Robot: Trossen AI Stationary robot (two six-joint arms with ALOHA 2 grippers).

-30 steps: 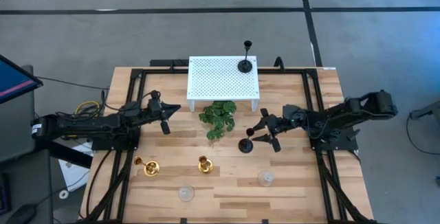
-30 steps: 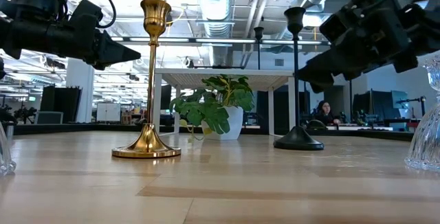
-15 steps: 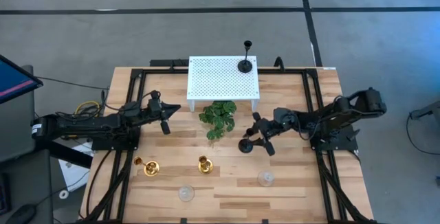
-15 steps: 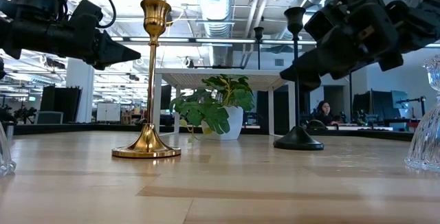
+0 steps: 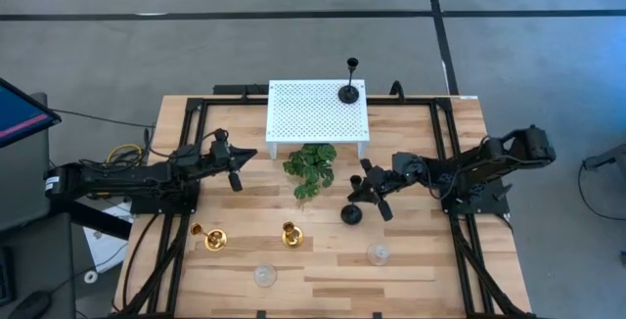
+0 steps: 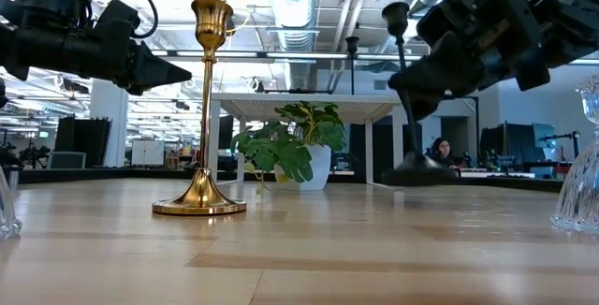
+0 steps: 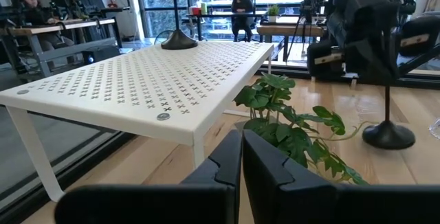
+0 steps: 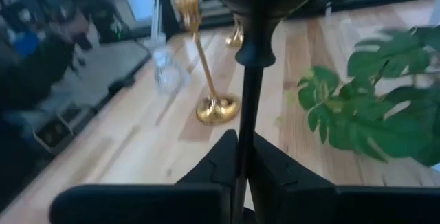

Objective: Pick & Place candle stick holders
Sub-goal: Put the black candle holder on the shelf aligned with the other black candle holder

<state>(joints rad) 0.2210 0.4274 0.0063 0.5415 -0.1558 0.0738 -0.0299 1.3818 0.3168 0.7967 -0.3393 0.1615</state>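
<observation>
A black tall-stemmed candle stick holder [image 5: 351, 213] is right of the plant, with my right gripper [image 5: 365, 192] shut on its stem; the low view shows its cup [image 6: 395, 11] above the fingers and its base [image 6: 417, 171] below. A second black holder [image 5: 348, 91] stands by its round base on the white stand [image 5: 313, 113]. Two gold holders [image 5: 215, 239] [image 5: 290, 234] and two clear glass ones [image 5: 264, 276] [image 5: 378, 253] stand by their bases on the near half of the table. My left gripper [image 5: 242, 157] waits shut at the table's left, holding nothing. My right gripper pinches the black holder's thin stem [image 8: 246, 107] between its two fingers, about halfway up, below the cup. The fingers come roughly level from the table's right side and lie across the stem. The holder is tilted, and its base [image 6: 417, 171] is just off the tabletop.
A green leafy plant [image 5: 310, 167] in a white pot stands just left of the held holder, in front of the white stand. The nearer glass holder [image 6: 580, 160] stands toward the near edge, left of the middle. Black rails [image 5: 445, 153] run along both table sides. People sit in the room beyond.
My right gripper has moved a little toward the table's left onto the black holder and shut on its stem. The holder, which stood upright on the table, has tipped, and its base has risen just off the tabletop.
</observation>
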